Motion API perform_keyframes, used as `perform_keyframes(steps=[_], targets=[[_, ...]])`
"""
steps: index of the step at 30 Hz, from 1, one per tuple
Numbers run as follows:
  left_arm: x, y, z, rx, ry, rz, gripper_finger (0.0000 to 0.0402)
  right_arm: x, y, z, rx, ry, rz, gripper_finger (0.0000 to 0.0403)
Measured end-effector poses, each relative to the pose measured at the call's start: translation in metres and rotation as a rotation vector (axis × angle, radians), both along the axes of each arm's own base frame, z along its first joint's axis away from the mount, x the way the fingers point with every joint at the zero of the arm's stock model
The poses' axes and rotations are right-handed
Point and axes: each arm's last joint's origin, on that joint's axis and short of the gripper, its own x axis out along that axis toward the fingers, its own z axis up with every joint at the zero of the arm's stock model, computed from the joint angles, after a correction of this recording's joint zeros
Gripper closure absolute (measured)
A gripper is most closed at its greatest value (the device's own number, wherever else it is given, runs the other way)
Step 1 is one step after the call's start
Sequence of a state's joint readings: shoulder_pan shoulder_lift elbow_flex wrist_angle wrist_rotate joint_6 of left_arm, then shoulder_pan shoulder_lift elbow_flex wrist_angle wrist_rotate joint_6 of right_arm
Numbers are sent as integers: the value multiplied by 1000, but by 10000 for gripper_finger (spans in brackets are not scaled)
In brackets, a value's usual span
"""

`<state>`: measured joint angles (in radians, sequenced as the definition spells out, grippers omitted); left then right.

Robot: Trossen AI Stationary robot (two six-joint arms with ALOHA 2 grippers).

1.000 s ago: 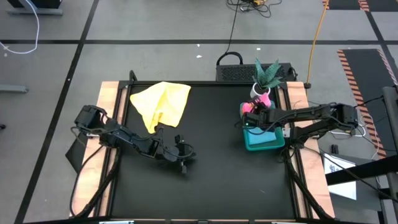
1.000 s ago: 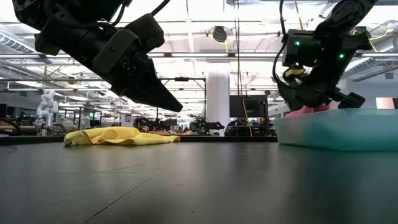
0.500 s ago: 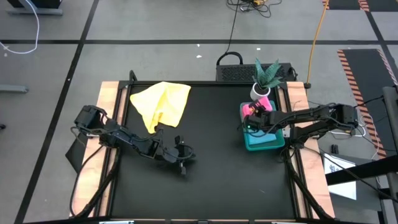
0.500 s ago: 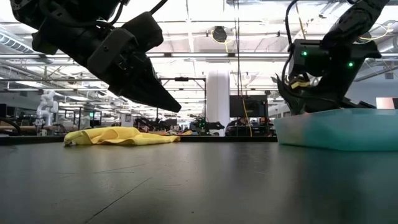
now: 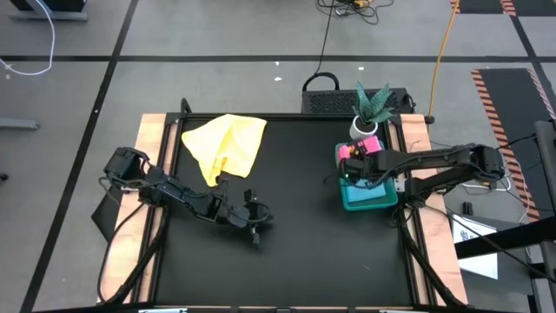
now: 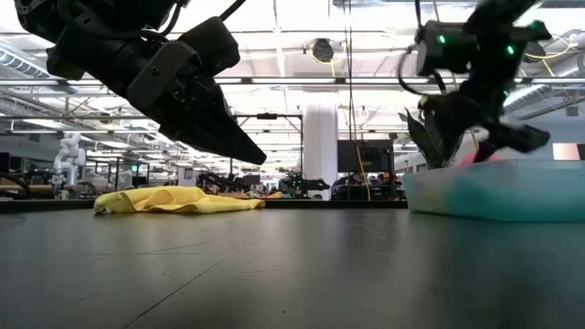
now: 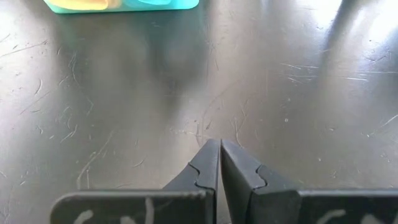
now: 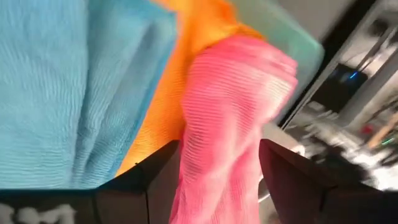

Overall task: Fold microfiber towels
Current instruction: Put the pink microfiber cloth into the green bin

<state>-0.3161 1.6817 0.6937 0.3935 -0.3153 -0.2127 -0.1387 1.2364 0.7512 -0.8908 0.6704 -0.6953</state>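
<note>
Hovering over the green tray (image 5: pixel 369 196) at the counter's (image 5: pixel 304 243) right edge, the right pincer (image 8: pixel 217 168) has its fingers apart w/ the pink towel (image 8: pixel 230 118) between them. Blue towel (image 8: pixel 74 87) and an orange one (image 8: pixel 180 81) lie in the tray. A yellow towel (image 5: pixel 226 143) lies crumpled at far left. Left pincer (image 7: pixel 221 163), fingers together, hangs above bare counter nr the front-left.

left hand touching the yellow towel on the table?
Apart. High view: the left hand sits mid-table, bare black table between it and the yellow towel at the far left corner.
</note>
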Motion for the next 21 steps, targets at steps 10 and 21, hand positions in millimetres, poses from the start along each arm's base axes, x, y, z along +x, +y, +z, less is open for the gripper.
perform_keyframes(steps=[10,21], targets=[[0,0,0,0,0,1,380,6,-27,32,103,-297,-422,318],[0,0,0,0,0,1,380,1,-53,-5,371,-297,-702,391]])
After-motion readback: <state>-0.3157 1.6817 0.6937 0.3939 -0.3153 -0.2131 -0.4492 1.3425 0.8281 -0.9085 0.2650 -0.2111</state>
